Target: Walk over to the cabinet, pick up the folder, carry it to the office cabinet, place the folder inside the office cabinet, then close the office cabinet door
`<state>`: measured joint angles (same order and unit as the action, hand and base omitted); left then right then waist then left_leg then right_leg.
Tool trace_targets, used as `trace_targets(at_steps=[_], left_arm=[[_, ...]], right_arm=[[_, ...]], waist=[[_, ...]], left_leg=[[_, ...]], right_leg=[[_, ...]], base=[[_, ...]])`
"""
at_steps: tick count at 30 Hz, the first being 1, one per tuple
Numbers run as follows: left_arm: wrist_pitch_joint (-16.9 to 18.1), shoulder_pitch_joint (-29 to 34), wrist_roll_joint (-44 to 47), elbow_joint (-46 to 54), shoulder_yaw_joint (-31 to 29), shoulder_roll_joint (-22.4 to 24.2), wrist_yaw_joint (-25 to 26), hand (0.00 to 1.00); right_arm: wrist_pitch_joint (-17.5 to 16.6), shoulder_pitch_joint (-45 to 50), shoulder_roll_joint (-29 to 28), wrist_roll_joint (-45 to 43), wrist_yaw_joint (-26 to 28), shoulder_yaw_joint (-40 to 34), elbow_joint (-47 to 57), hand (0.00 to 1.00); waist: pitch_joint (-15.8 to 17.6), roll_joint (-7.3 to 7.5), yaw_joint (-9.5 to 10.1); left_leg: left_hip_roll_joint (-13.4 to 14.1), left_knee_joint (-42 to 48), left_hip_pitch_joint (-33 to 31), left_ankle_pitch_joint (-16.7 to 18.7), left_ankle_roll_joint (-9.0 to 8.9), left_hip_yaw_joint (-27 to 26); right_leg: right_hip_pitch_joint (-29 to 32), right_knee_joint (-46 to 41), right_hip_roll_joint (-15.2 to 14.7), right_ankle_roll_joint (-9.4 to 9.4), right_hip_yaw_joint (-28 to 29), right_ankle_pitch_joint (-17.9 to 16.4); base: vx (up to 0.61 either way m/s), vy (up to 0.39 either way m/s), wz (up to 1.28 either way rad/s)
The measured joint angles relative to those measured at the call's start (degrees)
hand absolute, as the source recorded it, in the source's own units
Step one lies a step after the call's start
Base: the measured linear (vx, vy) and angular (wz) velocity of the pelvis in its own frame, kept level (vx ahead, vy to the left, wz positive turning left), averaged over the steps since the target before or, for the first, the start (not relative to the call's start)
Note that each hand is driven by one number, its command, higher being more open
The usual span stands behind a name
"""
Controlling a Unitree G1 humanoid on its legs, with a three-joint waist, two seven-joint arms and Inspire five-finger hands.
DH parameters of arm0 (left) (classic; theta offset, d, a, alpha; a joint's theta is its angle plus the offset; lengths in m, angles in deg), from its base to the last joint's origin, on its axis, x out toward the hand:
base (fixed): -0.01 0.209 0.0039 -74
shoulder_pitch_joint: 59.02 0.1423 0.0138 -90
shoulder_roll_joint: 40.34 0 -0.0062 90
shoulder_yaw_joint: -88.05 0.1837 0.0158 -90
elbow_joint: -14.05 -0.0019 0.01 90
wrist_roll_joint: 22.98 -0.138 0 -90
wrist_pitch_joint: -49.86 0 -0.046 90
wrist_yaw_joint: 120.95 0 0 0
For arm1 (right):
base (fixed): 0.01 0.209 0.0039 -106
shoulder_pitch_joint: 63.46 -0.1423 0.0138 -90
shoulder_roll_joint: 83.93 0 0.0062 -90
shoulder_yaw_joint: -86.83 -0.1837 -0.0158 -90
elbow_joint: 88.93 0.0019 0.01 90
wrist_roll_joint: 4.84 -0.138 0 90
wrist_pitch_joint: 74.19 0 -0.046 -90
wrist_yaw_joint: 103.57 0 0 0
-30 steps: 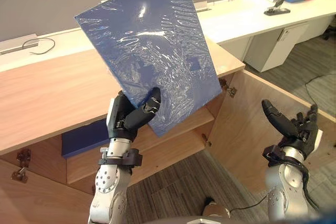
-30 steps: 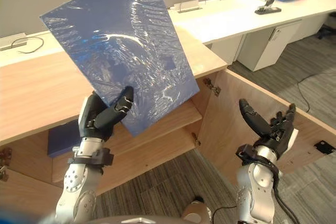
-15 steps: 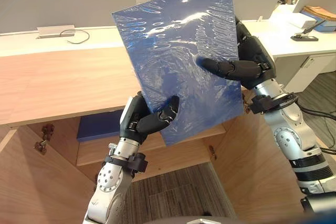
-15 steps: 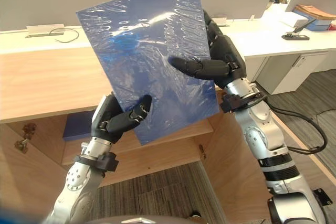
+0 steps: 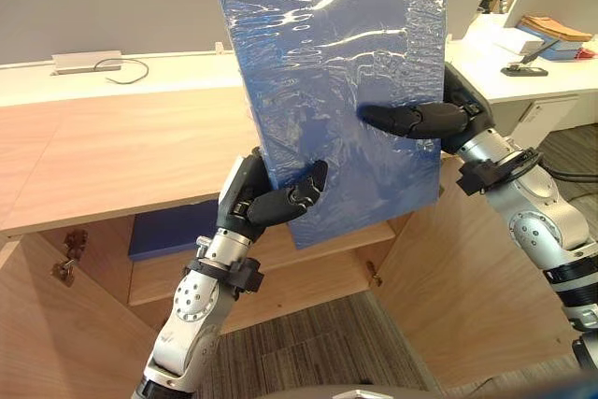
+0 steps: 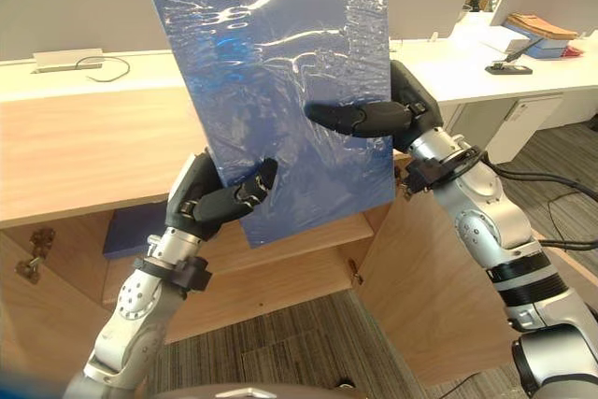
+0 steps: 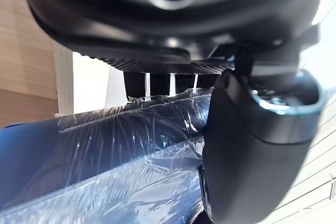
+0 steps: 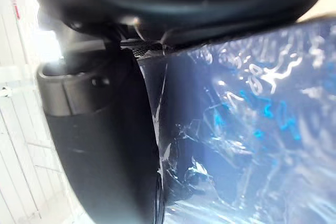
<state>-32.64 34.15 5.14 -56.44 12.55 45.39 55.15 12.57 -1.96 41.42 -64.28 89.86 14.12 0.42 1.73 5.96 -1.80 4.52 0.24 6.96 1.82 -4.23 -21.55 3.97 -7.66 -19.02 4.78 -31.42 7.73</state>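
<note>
Folder [image 5: 338, 72] is up between your hands: left hand [image 5: 254, 205] pinching its lower corner, right hand [image 5: 450, 119] open around its side edge.

Office cabinet [image 5: 112, 156] opening, 6 o'clock: shelf [image 5: 177, 279] bare toward 5 o'clock, blue binder [image 5: 173, 231] occupying 8 o'clock, left door [image 5: 56, 324] open at 7 o'clock, right door [image 5: 467, 296] at 4 o'clock, raised folder [image 5: 336, 81] screening the centre.
</note>
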Motion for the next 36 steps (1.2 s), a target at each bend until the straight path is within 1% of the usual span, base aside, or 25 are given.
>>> trace_targets(at_steps=[1,2,4,5,6,9,11,13,14,16,20,22,23,25,26,27,29,30,32,34,35,36], left_arm=[[0.0,-0.6,0.6,-0.6,0.2,-0.8,0.0,0.00],[0.0,-1.5,2.2,-1.7,0.7,-3.1,-0.1,0.00],[0.0,-2.1,3.4,-2.7,1.1,-5.0,-0.5,0.00],[0.0,-2.2,4.2,-3.4,1.3,-5.8,-0.9,0.00],[0.0,-2.2,5.1,-3.7,1.5,-6.3,-1.0,1.00],[0.2,-2.5,7.8,-5.5,2.1,-7.5,-2.2,1.00],[0.3,-2.9,8.8,-7.0,2.7,-8.7,-3.4,1.00],[0.4,-5.0,9.2,-10.1,6.0,-12.0,-7.4,1.00],[0.3,-5.4,9.8,-10.8,7.4,-13.1,-8.4,1.00],[-1.5,-5.7,13.5,-13.2,10.8,-15.4,-12.8,1.00],[-5.2,-5.6,18.0,-15.9,15.0,-15.4,-17.9,1.00],[-6.6,-4.0,18.7,-16.4,16.2,-14.3,-20.9,1.00],[-6.8,-2.8,18.6,-16.4,16.2,-13.3,-21.5,1.00],[-6.8,-1.7,18.6,-16.5,16.2,-12.0,-21.6,1.00],[-6.5,-1.1,18.2,-16.9,15.9,-10.8,-21.6,1.00],[-5.3,-0.9,16.1,-17.7,15.3,-10.1,-21.6,1.00],[-3.6,-0.7,13.3,-18.8,14.4,-9.5,-22.2,1.00],[-2.5,-0.4,11.4,-19.9,13.7,-9.2,-23.2,1.00],[-2.3,0.2,8.1,-22.3,13.8,-9.1,-24.0,1.00],[-2.6,1.9,3.5,-29.0,14.5,-7.9,-24.3,1.00],[-2.6,2.5,1.7,-30.8,14.4,-7.4,-24.1,1.00],[-2.9,3.2,-2.8,-34.7,14.3,-6.6,-23.5,1.00]], right_arm=[[0.5,-0.4,1.0,-1.3,0.2,1.3,-0.4,0.00],[1.7,-1.2,3.3,-4.3,0.9,4.0,-0.8,0.00],[3.2,-1.4,5.6,-6.6,2.5,5.4,-0.9,0.00],[3.4,-1.5,6.6,-7.4,3.5,6.4,-0.9,0.00],[3.5,-1.4,7.1,-8.1,4.1,6.7,-0.9,0.00],[3.3,-1.5,7.8,-8.4,6.8,6.8,-0.9,0.00],[2.9,-1.4,7.9,-8.1,7.2,6.8,-0.8,0.00],[3.0,-1.7,8.9,-5.1,7.3,6.9,-0.7,0.00],[3.0,-1.8,9.1,-3.8,7.4,7.0,-0.5,0.00],[3.2,-1.8,10.3,-0.2,8.6,7.9,0.6,0.00],[3.7,-1.2,12.3,6.3,10.5,7.4,3.4,0.00],[4.3,3.0,12.0,10.5,12.4,2.4,7.0,0.00],[4.3,5.3,11.2,13.3,13.0,-0.6,8.6,0.00],[4.4,7.2,9.5,15.8,13.9,-4.1,9.7,0.00],[4.4,8.9,7.9,18.3,14.2,-7.6,11.0,0.00],[4.3,9.6,6.4,20.4,14.3,-10.0,12.3,0.00],[3.9,10.0,4.6,23.6,14.2,-13.0,14.1,0.00],[3.0,10.5,4.0,25.8,13.7,-14.5,15.2,0.00],[1.9,10.7,2.6,28.4,12.1,-16.3,16.6,0.00],[0.3,10.9,0.3,31.1,9.7,-19.7,19.3,0.00],[-0.2,11.4,-0.3,32.4,9.1,-20.6,20.4,0.00],[-1.2,12.4,-1.3,36.1,8.1,-21.9,23.0,0.00]], waist=[[0.0,0.00,0.06],[0.0,-0.01,0.14],[0.0,-0.01,0.23],[0.0,-0.02,0.35],[0.0,-0.03,0.39],[0.0,-0.05,0.63],[0.0,-0.04,0.96],[-0.1,-0.05,1.48],[-0.1,-0.05,1.50],[-0.1,-0.04,1.15],[-0.1,-0.03,0.24],[-0.1,-0.03,-0.19],[-0.1,-0.03,-0.45],[-0.1,-0.03,-0.97],[-0.1,-0.03,-1.45],[-0.1,-0.06,-2.00],[-0.2,-0.10,-2.61],[-0.3,-0.22,-3.18],[-0.6,-0.52,-3.85],[-0.8,-0.94,-4.51],[-0.8,-0.98,-4.51],[-0.9,-1.02,-4.58]], left_leg=[[0.0,0.0,0.0,0.0,0.00,0.0],[0.1,0.0,0.0,0.0,0.00,0.0],[0.1,0.0,0.0,0.0,-0.03,0.1],[0.1,0.2,0.0,-0.2,0.22,0.1],[0.1,0.2,0.0,-0.2,0.20,0.1],[0.2,0.2,-0.1,0.0,-0.03,0.1],[0.2,0.4,-0.1,0.2,-0.29,0.1],[0.1,0.6,-0.2,0.4,-0.41,0.1],[0.1,0.6,-0.2,0.4,-0.40,0.2],[0.0,0.9,-0.3,0.7,-0.44,0.1],[0.0,1.0,-0.3,0.9,-0.41,0.0],[0.0,1.0,-0.2,1.1,-0.36,-0.1],[-0.1,1.0,-0.1,1.2,-0.37,-0.3],[-0.2,1.0,0.0,1.2,-0.38,-0.5],[-0.2,1.0,0.0,1.2,-0.36,-0.8],[-0.2,0.9,0.0,1.3,-0.35,-1.0],[-0.2,0.9,0.0,1.3,-0.34,-1.6],[-0.1,0.8,0.0,1.3,-0.34,-1.8],[-0.1,0.7,0.2,1.3,-0.34,-2.1],[0.1,0.3,0.5,1.3,-0.35,-2.9],[0.2,0.2,0.6,1.3,-0.35,-3.1],[0.3,0.1,0.6,1.3,-0.35,-3.3]], right_leg=[[-0.1,0.1,0.0,0.02,0.0,0.0],[-0.2,0.4,0.2,0.04,-0.1,0.1],[-0.1,0.5,0.2,0.04,-0.3,0.2],[-0.2,0.5,0.2,0.04,-0.3,0.2],[-0.2,0.6,0.2,0.04,-0.3,0.2],[-0.2,0.6,0.2,0.05,-0.4,0.2],[-0.2,0.6,0.2,0.05,-0.4,0.2],[-0.3,0.6,0.0,0.07,-0.4,0.2],[-0.3,0.6,-0.1,0.09,-0.5,0.1],[-0.3,0.6,-0.1,0.13,-0.4,0.1],[-0.2,0.6,-0.1,0.19,-0.2,0.1],[-0.1,0.6,0.0,0.27,0.0,0.0],[-0.1,0.7,0.1,0.28,0.2,0.0],[0.0,0.7,0.2,0.28,0.3,0.0],[0.1,0.7,0.2,0.28,0.4,0.0],[0.3,0.7,0.2,0.28,0.7,0.0],[1.0,0.6,0.4,0.27,1.6,0.0],[1.2,0.6,0.6,0.28,1.8,0.0],[1.3,0.7,0.7,0.28,2.1,0.0],[1.6,0.8,1.2,0.27,2.7,0.0],[1.8,0.8,1.4,0.27,3.0,0.0],[1.9,0.9,1.6,0.27,3.2,0.0]], base=[[0.00,0.000,0.00],[0.00,0.000,0.00],[0.04,0.008,0.02],[0.06,0.008,0.02],[0.04,0.003,0.01],[0.04,0.008,0.01],[0.02,0.006,0.00],[0.01,0.006,0.02],[0.00,0.000,0.00],[0.00,0.000,0.00],[0.01,0.007,-0.02],[0.03,0.011,-0.05],[0.03,0.018,-0.07],[0.02,0.017,-0.06],[0.01,0.014,-0.09],[0.01,0.012,-0.11],[0.00,0.008,-0.18],[0.01,0.005,-0.16],[0.02,0.002,-0.10],[0.02,0.001,-0.18],[0.03,-0.002,-0.17],[0.03,-0.003,-0.10]])
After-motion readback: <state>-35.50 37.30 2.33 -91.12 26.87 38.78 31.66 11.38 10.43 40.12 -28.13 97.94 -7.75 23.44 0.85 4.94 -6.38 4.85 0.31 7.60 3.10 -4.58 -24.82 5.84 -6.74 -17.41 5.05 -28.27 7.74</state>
